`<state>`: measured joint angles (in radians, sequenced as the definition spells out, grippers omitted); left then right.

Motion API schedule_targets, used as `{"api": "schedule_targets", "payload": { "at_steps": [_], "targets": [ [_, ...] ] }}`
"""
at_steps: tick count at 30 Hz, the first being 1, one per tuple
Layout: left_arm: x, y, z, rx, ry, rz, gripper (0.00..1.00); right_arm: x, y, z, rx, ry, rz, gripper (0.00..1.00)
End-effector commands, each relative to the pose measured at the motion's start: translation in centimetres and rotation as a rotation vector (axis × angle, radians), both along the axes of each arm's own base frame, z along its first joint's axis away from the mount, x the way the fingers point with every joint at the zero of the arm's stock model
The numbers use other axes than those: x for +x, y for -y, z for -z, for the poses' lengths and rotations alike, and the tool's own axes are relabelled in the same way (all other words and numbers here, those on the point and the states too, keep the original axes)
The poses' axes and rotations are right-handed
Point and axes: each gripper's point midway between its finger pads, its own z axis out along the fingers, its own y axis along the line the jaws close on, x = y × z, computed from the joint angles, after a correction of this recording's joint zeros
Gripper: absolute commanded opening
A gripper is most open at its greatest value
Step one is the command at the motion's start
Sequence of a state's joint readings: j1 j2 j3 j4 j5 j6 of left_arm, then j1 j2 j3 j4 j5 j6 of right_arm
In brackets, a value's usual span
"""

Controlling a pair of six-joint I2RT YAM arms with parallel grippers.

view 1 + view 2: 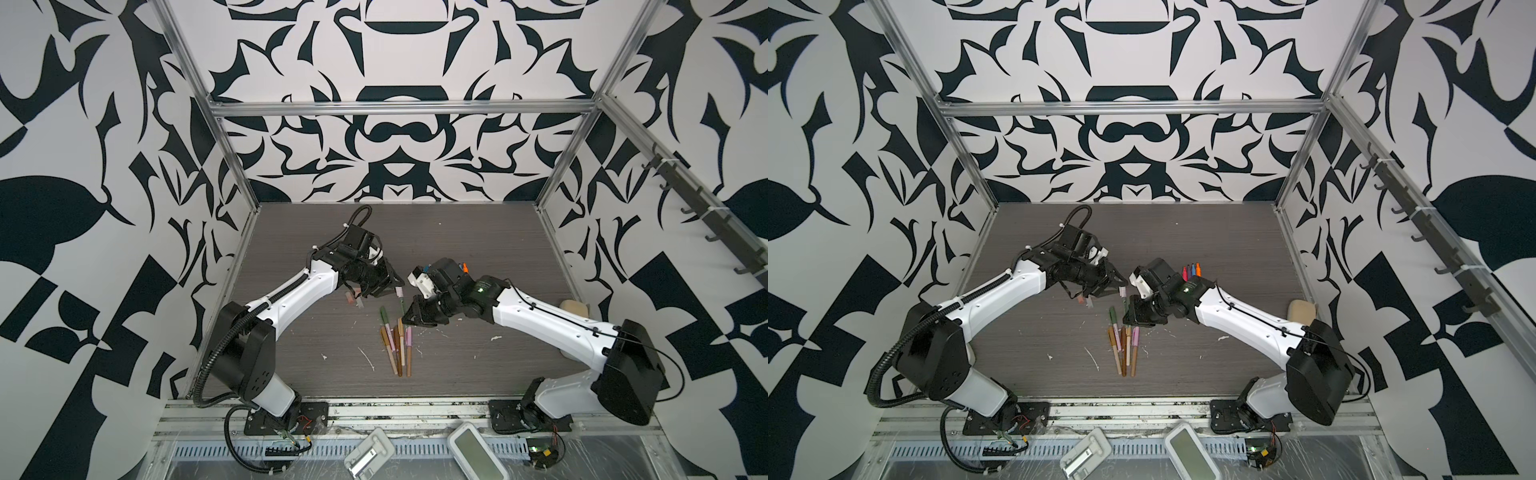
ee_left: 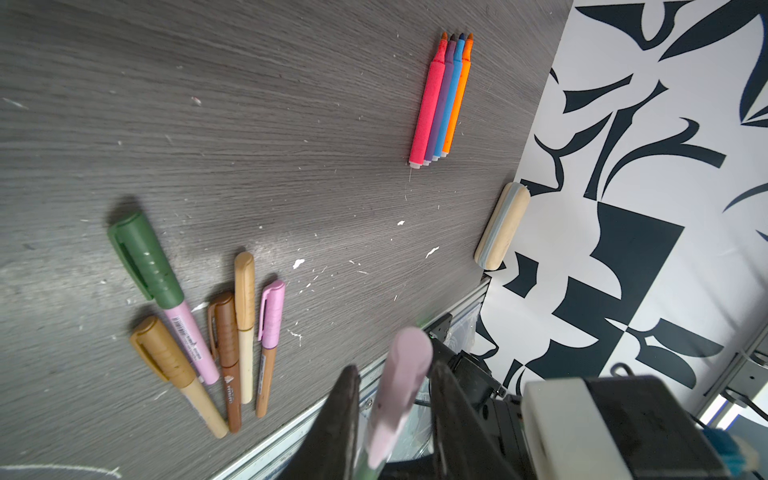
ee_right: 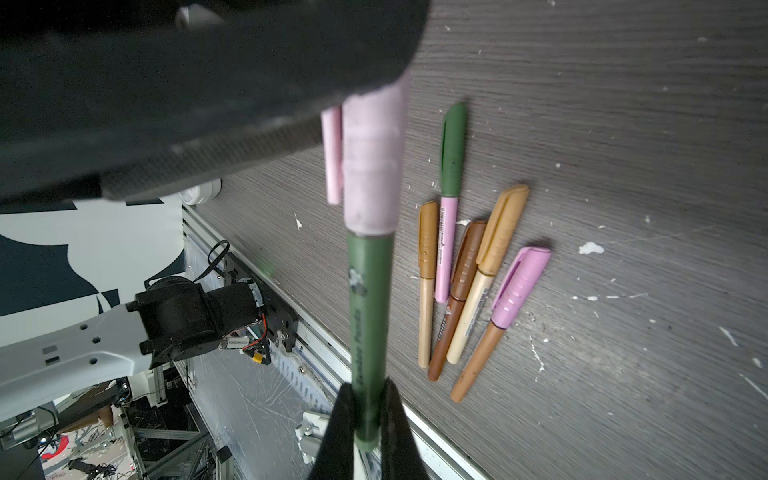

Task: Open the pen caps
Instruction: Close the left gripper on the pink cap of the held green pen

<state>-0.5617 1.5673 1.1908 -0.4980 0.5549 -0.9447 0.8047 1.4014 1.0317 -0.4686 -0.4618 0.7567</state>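
Note:
A green pen (image 3: pixel 370 311) with a pale pink pen cap (image 3: pixel 374 166) hangs above the table between the two arms. My right gripper (image 3: pixel 370 415) is shut on the rear end of its barrel. My left gripper (image 2: pixel 395 368) is closing on the pink cap (image 2: pixel 405 374), which still sits on the barrel. In both top views the grippers (image 1: pixel 395 286) (image 1: pixel 409 316) meet over the table's middle. Several capped pens (image 1: pixel 395 340) (image 2: pixel 232 332) lie in a pile just in front of them. Two loose caps (image 1: pixel 353 298) lie under the left gripper.
Several bright uncapped markers (image 2: pixel 442 95) (image 1: pixel 1191 271) lie side by side behind the right wrist. A tan oblong block (image 1: pixel 575 308) (image 2: pixel 500 226) rests against the right wall. Two white devices (image 1: pixel 370 457) (image 1: pixel 478 455) lie on the front rail. White flecks dot the table.

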Motion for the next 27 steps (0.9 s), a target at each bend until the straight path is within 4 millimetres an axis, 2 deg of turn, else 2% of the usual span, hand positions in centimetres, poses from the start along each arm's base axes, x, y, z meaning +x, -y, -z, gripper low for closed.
{"api": "schedule_targets", "payload": {
  "at_steps": [1,12,14,16,17,20,25,27],
  "targets": [
    [-0.2,-0.1,0.8,0.003,-0.022,0.016,0.32,0.5,-0.7,-2.7,0.068,0.057,-0.008,0.00],
    [-0.2,0.1,0.7,-0.009,-0.023,0.027,0.23,0.6,-1.3,-2.7,0.080,0.049,-0.020,0.00],
    [-0.3,0.1,0.7,-0.012,-0.021,0.032,0.16,0.7,-1.4,-2.7,0.081,0.048,-0.024,0.00],
    [-0.3,0.1,0.5,-0.016,-0.017,0.036,0.02,0.7,-1.5,-2.7,0.080,0.050,-0.025,0.00],
    [-0.3,0.1,0.5,-0.014,-0.015,0.037,0.00,0.8,-1.4,-2.8,0.078,0.050,-0.023,0.00],
    [0.1,-0.1,0.0,-0.018,0.006,0.039,0.00,0.8,-0.8,-1.9,0.027,0.039,-0.011,0.00],
    [2.2,-1.6,-1.5,-0.023,0.033,0.018,0.00,0.1,-0.2,-0.8,-0.011,0.025,-0.026,0.00],
    [2.6,-2.1,-2.2,-0.019,0.049,0.018,0.00,0.2,0.0,-1.0,-0.014,0.041,-0.016,0.10]
  ]
}}
